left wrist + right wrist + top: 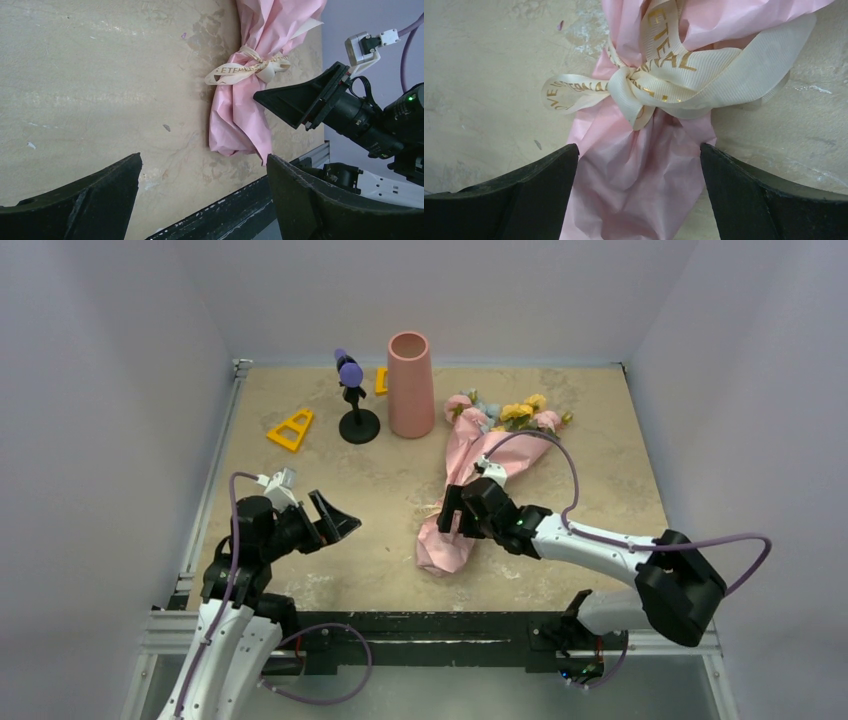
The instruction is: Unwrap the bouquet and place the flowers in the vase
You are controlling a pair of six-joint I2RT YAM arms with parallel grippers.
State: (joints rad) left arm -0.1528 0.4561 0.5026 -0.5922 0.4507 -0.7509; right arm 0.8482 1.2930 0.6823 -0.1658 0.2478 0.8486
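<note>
The bouquet point(470, 465) lies on the table, its pink paper wrap point(644, 190) pointing at the near edge. Its pink, yellow and pale-blue flowers point(510, 412) face the back. A cream ribbon point(644, 82) with gold letters is knotted round the wrap. My right gripper point(458, 512) hangs open over the wrap just below the knot, one finger on each side, in the right wrist view point(639, 150). My left gripper point(345, 520) is open and empty, to the left of the bouquet's lower end point(240, 125). The salmon-pink vase point(410, 385) stands upright at the back.
A black stand with a purple top point(352, 400) is just left of the vase. A yellow triangle frame point(291, 430) lies further left, and a small yellow piece point(381, 380) sits behind the stand. The black front rail point(225, 210) runs close below the wrap's end.
</note>
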